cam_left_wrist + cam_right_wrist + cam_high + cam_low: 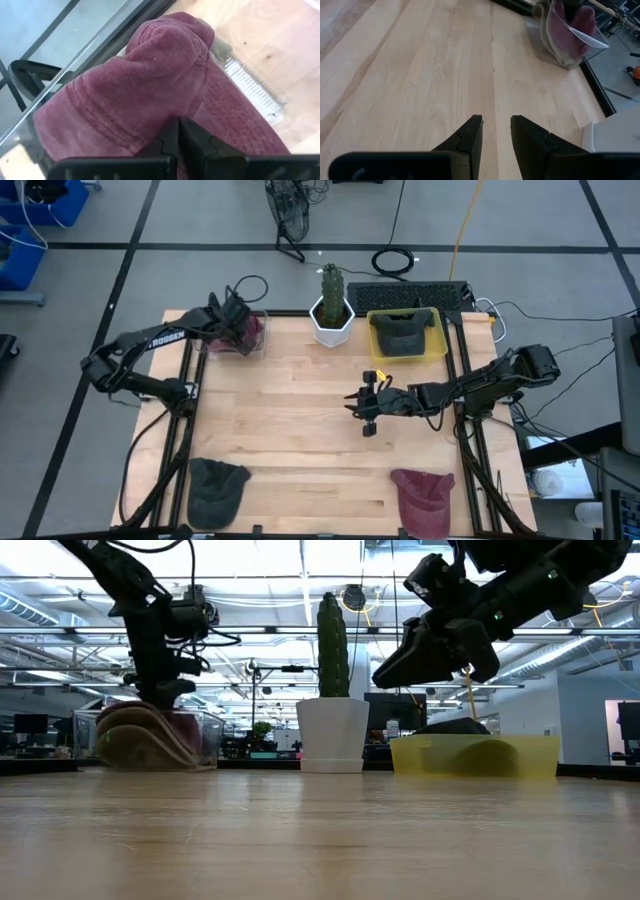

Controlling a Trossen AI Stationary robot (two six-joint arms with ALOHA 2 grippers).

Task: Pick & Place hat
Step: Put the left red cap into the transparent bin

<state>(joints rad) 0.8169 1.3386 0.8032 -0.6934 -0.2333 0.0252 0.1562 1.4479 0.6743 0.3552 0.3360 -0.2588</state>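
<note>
A maroon hat (pixel 150 65) lies in a clear bin (pixel 262 348) at the table's far left corner, its brim low against the bin's front wall (pixel 205 735). My left gripper (pixel 179 122) reaches down into the bin, shut, its tips at the hat's crown. My right gripper (pixel 360 408) hovers open above the middle of the table with nothing between its fingers (pixel 470 135). It points left across the table. A dark hat (pixel 215 485) and a second maroon hat (pixel 425 498) lie flat at the near edge. My left gripper meets the maroon hat's crown (pixel 170 107) with its shut fingertips, slanting down from above on the table's left side. I cannot tell whether a fold of cloth is caught between the tips. The hat rests in the bin, bunched up.
A cactus in a white pot (pixel 331 315) stands at the far edge, beside the bin. To its right a yellow tray (pixel 440 348) holds a dark hat (pixel 403 332). A keyboard (pixel 405 295) lies behind the tray. Bare wood spans the table's middle.
</note>
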